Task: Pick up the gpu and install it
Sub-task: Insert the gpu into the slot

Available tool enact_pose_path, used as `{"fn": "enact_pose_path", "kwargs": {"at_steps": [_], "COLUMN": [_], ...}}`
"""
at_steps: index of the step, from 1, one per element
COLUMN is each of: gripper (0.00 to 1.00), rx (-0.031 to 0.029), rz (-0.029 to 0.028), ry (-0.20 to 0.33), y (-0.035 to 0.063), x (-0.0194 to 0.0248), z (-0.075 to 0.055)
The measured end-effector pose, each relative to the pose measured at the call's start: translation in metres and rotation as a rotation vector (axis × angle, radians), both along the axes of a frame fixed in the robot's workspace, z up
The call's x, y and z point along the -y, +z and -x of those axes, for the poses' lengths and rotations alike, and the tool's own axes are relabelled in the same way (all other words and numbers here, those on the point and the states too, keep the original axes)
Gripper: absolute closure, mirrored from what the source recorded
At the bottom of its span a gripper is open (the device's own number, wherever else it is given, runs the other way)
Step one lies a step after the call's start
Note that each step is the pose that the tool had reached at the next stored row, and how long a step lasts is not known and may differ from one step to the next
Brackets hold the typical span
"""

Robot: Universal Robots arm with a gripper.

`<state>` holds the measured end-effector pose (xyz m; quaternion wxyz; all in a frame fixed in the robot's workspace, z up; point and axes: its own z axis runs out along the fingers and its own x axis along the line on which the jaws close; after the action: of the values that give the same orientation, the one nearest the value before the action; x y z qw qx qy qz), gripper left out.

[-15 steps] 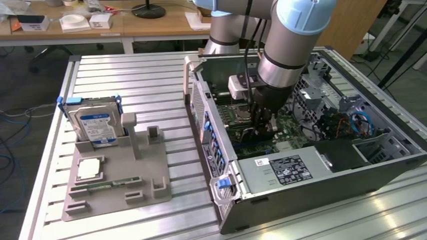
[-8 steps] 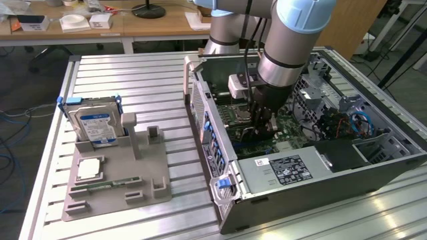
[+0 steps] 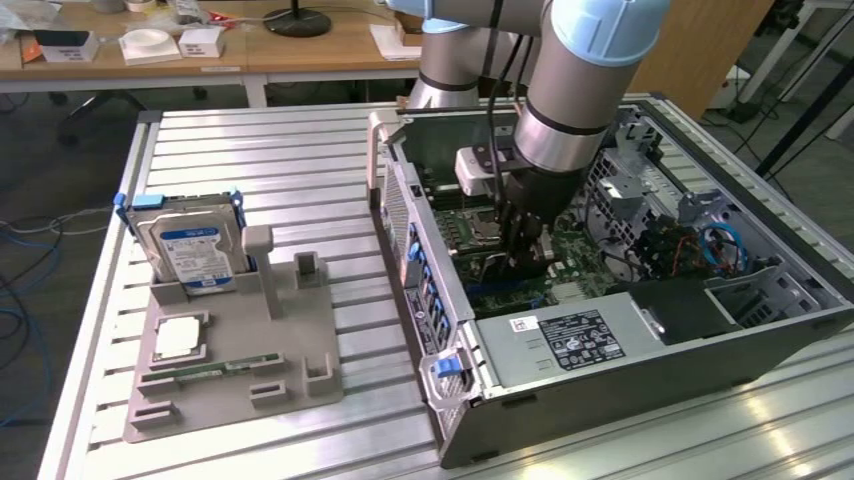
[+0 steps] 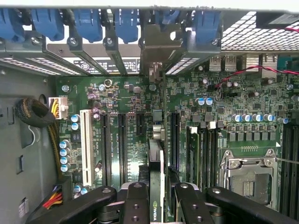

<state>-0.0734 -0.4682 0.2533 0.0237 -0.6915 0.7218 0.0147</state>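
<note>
My gripper (image 3: 521, 255) is down inside the open computer case (image 3: 747, 330), over the green motherboard (image 4: 131, 107). It is shut on the gpu (image 4: 156, 163), a thin dark card seen edge-on between the two black fingers (image 4: 135, 200). The card stands upright, in line with the long black expansion slots (image 4: 120, 144). Its metal bracket (image 4: 156, 44) reaches the row of rear slot covers with blue clips. I cannot tell whether the card's lower edge is seated in a slot.
On the exterior view's left a grey holder (image 3: 287, 345) carries a silver hard drive (image 3: 194, 250), a square processor (image 3: 180, 338) and a green memory stick (image 3: 220, 368). Inside the case are the power supply (image 3: 574, 340), the processor socket (image 4: 247, 179) and cable bundles (image 4: 32, 112).
</note>
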Motion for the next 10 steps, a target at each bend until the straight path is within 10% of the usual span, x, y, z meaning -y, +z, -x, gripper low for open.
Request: {"fn": "enact_pose_path", "kwargs": {"at_steps": [10], "gripper": [0.74], "rx": [0.0050], "rz": [0.0016], "ry": [0.000], "y": [-0.0043], "x": [0.0000], "z": [0.0000]}}
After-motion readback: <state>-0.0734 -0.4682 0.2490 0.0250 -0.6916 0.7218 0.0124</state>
